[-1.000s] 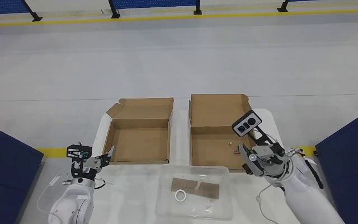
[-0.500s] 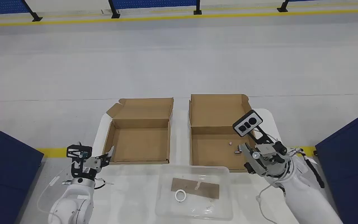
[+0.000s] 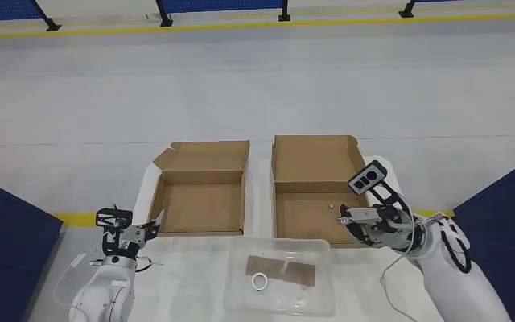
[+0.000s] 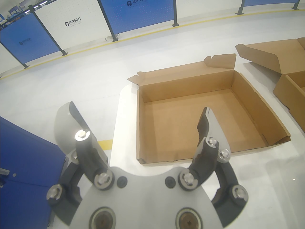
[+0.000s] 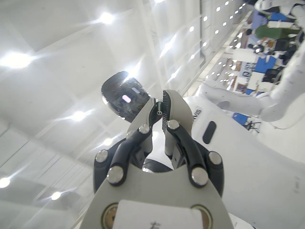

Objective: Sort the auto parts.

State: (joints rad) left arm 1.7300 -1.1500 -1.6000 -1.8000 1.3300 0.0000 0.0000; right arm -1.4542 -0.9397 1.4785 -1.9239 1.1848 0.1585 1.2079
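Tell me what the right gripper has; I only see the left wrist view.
Observer: The right gripper is shut on a small metal part.
Operator: Where is it?
Observer: Over the right box, near its right wall.
Operator: Anything in the tray?
Observer: A white ring lies in the clear tray, next to a cardboard piece.
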